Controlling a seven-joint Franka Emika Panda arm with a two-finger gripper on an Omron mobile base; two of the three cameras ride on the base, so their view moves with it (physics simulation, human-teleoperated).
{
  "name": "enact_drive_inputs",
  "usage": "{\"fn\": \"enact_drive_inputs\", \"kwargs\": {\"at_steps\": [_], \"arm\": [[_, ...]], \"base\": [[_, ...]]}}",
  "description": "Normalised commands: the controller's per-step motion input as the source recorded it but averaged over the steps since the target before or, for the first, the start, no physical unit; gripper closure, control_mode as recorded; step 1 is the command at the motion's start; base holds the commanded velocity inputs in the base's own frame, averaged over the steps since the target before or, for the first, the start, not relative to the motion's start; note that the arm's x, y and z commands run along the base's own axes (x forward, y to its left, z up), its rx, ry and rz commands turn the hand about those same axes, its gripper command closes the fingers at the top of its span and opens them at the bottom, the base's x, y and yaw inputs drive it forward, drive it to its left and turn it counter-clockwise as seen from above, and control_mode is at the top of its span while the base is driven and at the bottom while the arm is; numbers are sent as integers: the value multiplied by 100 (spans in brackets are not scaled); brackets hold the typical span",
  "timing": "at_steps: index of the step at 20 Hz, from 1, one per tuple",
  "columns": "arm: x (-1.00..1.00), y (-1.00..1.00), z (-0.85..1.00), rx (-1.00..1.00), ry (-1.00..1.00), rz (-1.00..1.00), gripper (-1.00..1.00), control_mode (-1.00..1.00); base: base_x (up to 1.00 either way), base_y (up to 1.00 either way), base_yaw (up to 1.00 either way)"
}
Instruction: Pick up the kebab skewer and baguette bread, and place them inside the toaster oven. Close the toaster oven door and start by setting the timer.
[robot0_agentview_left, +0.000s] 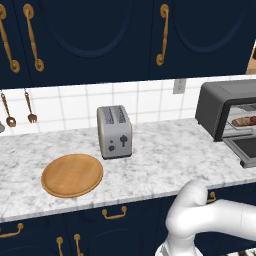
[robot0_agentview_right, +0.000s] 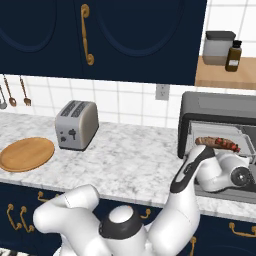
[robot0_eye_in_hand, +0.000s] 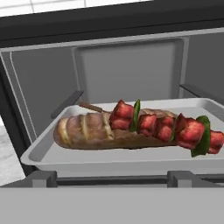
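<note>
The kebab skewer (robot0_eye_in_hand: 164, 124) lies across the top of the baguette bread (robot0_eye_in_hand: 87, 131), its meat chunks leaning on the loaf's crust, and both rest on a pale tray (robot0_eye_in_hand: 43, 153) inside the toaster oven (robot0_eye_in_hand: 109, 26). Stacked this way, the 2 foods sit together near the middle of the tray, clear of the oven walls, so nothing should catch when the door swings up. The toaster oven door (robot0_agentview_left: 245, 150) hangs folded down in front, at the right end of the bench (robot0_agentview_left: 165, 160), which leaves the cavity open for loading. The hand's fingers are spread wide and pinch nothing; in the right base view the hand sits low by the oven's mouth, just in front of the tray, so the placing looks finished. I judge the next step to be lifting the door shut, then turning the timer knob. Further left along the bench stand a silver toaster (robot0_agentview_left: 114, 132) and a round wooden plate (robot0_agentview_left: 72, 175), now bare.
</note>
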Motion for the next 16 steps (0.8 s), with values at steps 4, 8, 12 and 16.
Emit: {"fn": "enact_drive_inputs", "kwargs": {"at_steps": [4,8,12,16], "arm": [[9,0,-18,-1,0,-4,-100,-100],[13,0,-34,-1,0,0,-100,-100],[28,0,-7,0,0,0,-100,-100],[23,0,0,0,0,0,-100,-100]], "base": [[0,0,0],[0,0,0],[0,0,0],[0,0,0]]}}
